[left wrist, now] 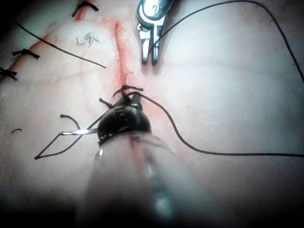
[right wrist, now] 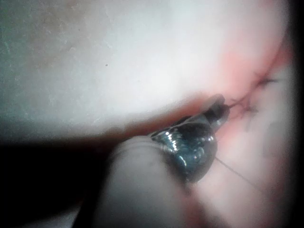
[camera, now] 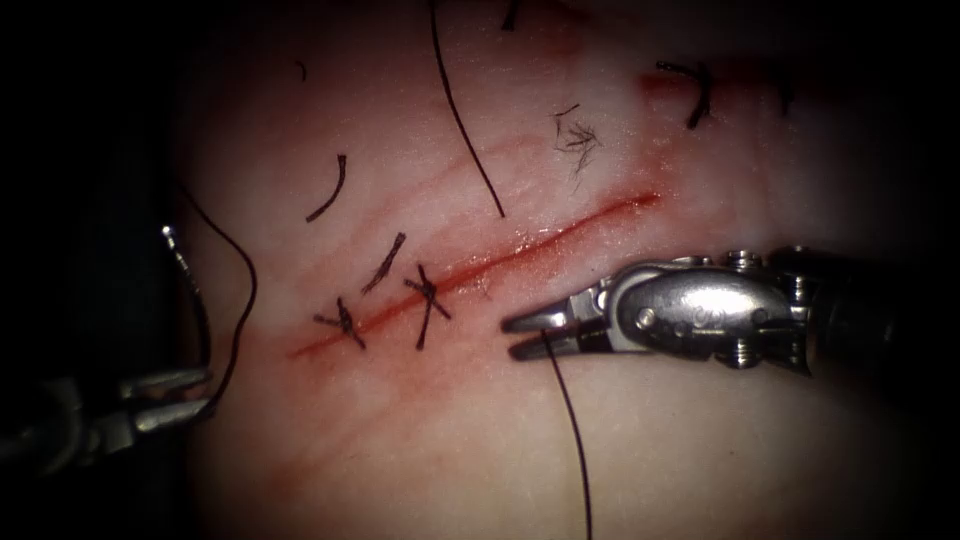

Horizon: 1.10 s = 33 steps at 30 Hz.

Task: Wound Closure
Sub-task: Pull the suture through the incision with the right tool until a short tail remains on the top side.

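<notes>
Right tool's jaws (camera: 530,333) are what we see first. They come in from the tissue's right edge and lie just right of the cut's middle, pressed on the thread (camera: 575,440). From between them the strand runs straight to the tissue's near edge. In the left wrist view we find the same tool (left wrist: 149,57) with the thread arching away from its tips. In the right wrist view its jaws (right wrist: 218,107) sit close to the stitches.

We see the left tool (camera: 185,395) at the tissue's left edge, well apart from the cut. Its jaws look closed on the needle (camera: 195,290) away from its thread end, though a narrow gap shows between them. The needle stands up from the jaws, clear of the tissue, with its bright thread end uppermost. In the left wrist view we see it (left wrist: 78,131) jutting sideways beside the shaft.

The tissue (camera: 700,450) is pale, and the cut (camera: 560,232) crosses it slantwise, lined with red fluid (camera: 480,268). A dark loop of thread (camera: 247,300) curves from the left edge down to the left tool's tips. Another long strand (camera: 465,120) comes in from the far edge and ends just left of the cut.

Two knotted stitches (camera: 428,300) (camera: 345,322) cross the cut's lower left end. Two short cut ends of thread (camera: 330,190) (camera: 385,262) lie loose on the left side.
</notes>
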{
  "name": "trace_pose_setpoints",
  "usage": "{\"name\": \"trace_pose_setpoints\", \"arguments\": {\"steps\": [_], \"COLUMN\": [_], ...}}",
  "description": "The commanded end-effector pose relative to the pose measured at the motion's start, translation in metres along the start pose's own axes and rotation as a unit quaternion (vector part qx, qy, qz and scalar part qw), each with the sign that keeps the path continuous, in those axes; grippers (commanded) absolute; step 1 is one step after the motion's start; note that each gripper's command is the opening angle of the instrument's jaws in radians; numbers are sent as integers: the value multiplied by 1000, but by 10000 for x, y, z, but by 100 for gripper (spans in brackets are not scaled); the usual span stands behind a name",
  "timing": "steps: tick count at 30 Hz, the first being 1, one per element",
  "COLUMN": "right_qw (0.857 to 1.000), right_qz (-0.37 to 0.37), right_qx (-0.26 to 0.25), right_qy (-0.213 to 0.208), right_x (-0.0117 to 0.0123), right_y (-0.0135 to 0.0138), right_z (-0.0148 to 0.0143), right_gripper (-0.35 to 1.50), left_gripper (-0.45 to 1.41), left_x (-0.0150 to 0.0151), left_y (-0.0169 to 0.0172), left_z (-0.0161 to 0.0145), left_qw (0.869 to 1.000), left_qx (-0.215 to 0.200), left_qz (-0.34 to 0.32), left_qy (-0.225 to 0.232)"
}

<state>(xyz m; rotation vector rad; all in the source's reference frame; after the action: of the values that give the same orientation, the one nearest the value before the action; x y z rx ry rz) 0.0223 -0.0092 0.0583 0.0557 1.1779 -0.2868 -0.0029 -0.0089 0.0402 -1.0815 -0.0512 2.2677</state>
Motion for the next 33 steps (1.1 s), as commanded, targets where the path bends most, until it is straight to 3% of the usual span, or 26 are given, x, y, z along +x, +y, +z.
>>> {"name": "trace_pose_setpoints", "arguments": {"steps": [1,19,25,33], "right_qw": [1000,1000,999,997], "right_qz": [1,17,19,18], "right_qx": [-6,0,36,75], "right_qy": [-5,-24,-14,-6], "right_x": [2,9,32,83], "right_y": [7,-1,-35,-79], "right_z": [2,1,-3,-14], "right_gripper": [-35,-35,-35,-35], "left_gripper": [-35,-35,-35,-35], "left_x": [1,2,2,2], "left_y": [-1,-1,-1,-1], "left_z": [7,7,7,7], "left_qw": [1000,1000,1000,1000], "left_qx": [0,0,0,0], "left_qz": [1,0,0,0], "left_qy": [1,1,1,1]}}
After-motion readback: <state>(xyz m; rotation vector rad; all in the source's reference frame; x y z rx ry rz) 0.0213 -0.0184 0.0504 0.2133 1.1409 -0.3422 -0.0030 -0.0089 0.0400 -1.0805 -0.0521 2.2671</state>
